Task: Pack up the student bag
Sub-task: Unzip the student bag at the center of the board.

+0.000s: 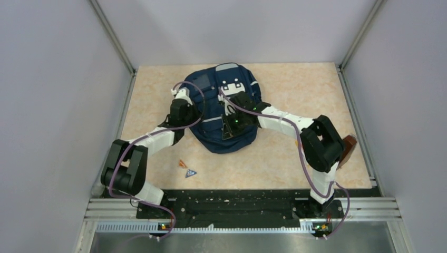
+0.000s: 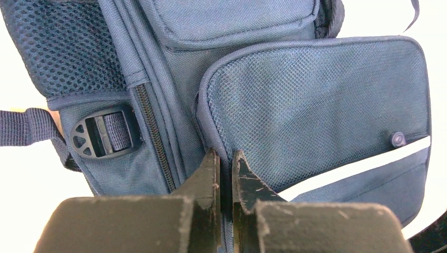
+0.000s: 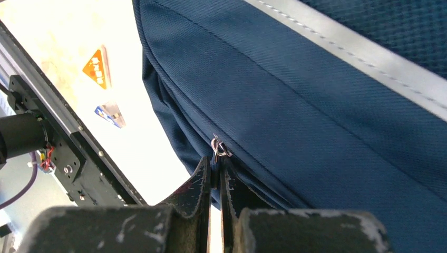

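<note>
The navy student bag (image 1: 216, 139) lies flat mid-table, front pockets up. My left gripper (image 1: 190, 105) is at its left side. In the left wrist view it (image 2: 225, 158) is shut on a fold of fabric at the edge of the mesh front pocket (image 2: 316, 105), beside a zipper (image 2: 153, 137) and a black strap buckle (image 2: 100, 134). My right gripper (image 1: 227, 133) is over the bag's near end. In the right wrist view it (image 3: 216, 161) is shut on the metal zipper pull (image 3: 219, 147) on the bag's (image 3: 316, 116) side seam, below a pale reflective stripe (image 3: 369, 58).
A small orange triangle (image 1: 182, 163) and a small blue triangle (image 1: 190, 173) lie on the table near the bag's near-left side; both show in the right wrist view (image 3: 97, 66) (image 3: 110, 115). A brown object (image 1: 348, 147) sits at the right edge. A black rail (image 1: 237, 203) runs along the front.
</note>
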Controlling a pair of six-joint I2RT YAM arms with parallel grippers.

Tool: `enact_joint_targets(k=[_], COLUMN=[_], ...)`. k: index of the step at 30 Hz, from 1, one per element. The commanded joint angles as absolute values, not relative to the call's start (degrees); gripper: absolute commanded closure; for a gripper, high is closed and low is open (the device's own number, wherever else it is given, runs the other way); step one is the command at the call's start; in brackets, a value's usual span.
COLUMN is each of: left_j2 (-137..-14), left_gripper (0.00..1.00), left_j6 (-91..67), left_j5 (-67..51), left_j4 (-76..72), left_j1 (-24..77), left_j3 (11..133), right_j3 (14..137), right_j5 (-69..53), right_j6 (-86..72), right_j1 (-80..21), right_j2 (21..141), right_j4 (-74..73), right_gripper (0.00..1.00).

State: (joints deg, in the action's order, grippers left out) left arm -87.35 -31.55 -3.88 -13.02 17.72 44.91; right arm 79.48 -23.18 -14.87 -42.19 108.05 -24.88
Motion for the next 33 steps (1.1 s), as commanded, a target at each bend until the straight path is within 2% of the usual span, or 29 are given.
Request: enact_joint_targets(k=[1, 10, 14, 16, 17, 21, 22, 25, 29, 33], left_j2=[-83.95, -80.79, -80.04, -78.99, -78.2, -73.66, -72.38, -67.89, -64.06, -63.95], left_gripper=[1.0, 1.0, 1.0, 1.0, 0.93, 0.52, 0.46, 0.39, 0.36, 0.36], left_j6=[-38.5, -43.9, -44.38, -43.66, -42.66, -34.94, -32.71, -25.31, -13.2, -1.51], left_j5=[-8.37, -7.71, -8.35, -7.97, -7.71, -6.17, -5.5, -2.34, -1.24, -0.54], left_j4=[-22.28, -28.28, -29.54, -29.81, -29.83, -26.67, -25.45, -23.63, -23.03, -21.06], left_j1=[18.94, 20.17, 20.47, 20.44, 20.41, 20.46, 20.44, 20.76, 23.36, 30.31], left_j3=[40.84, 36.3, 34.98, 34.03, 33.65, 32.91, 32.81, 31.79, 30.75, 31.69], right_j3=[80.69, 92.46, 93.38, 92.13, 91.14, 85.88, 83.98, 77.63, 68.18, 61.13], right_j5=[-23.28, -27.19, -29.24, -28.44, -27.47, -23.54, -22.34, -20.58, -18.92, -17.17], right_j6=[-18.78, -18.33, -17.9, -17.29, -16.83, -14.81, -14.68, -14.81, -15.64, -15.71], right_j1=[-46.96, -50.27, -50.36, -50.36, -50.38, -49.87, -49.5, -46.33, -40.81, -33.99], right_j2=[107.07, 116.59, 117.25, 115.53, 114.18, 107.2, 104.46, 97.74, 88.16, 81.07], right_j4=[-21.76, -21.11, -18.75, -18.17, -18.01, -18.51, -18.71, -18.64, -18.0, -18.58], right_gripper=[1.0, 1.0, 1.0, 0.95, 0.88, 0.63, 0.57, 0.44, 0.36, 0.33])
